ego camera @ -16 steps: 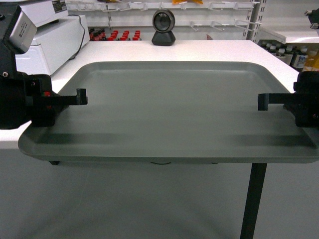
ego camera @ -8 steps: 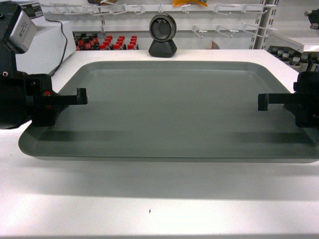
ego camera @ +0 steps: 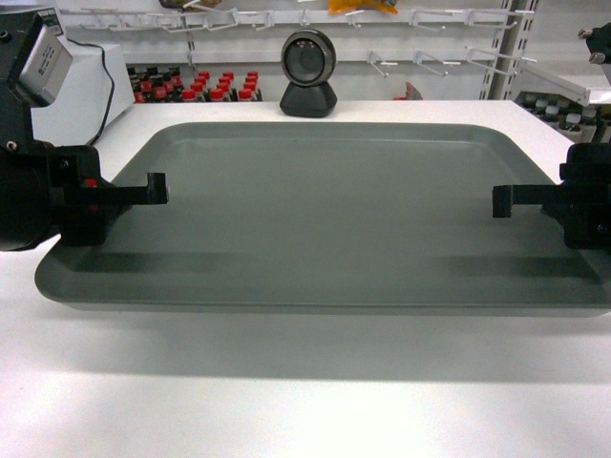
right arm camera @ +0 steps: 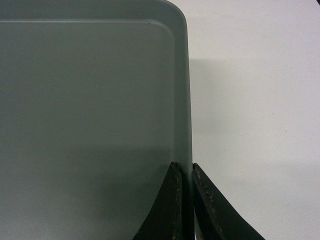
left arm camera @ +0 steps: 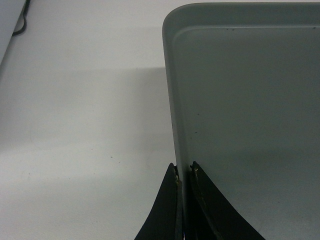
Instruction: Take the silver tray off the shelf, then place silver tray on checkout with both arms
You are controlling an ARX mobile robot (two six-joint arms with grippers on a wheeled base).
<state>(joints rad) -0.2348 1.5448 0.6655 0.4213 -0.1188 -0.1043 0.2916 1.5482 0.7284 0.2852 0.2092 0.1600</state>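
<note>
Hanging above your white flat-topped bench is the dull grey-silver rectangular metal tray. Your left gripper at 9 o'clock and right gripper at 3 o'clock each have fingers pinched onto its rim.

Grey tray over the white checkout table.
I see it level and empty, its shadow on the tabletop, both short rims pinched.
</note>
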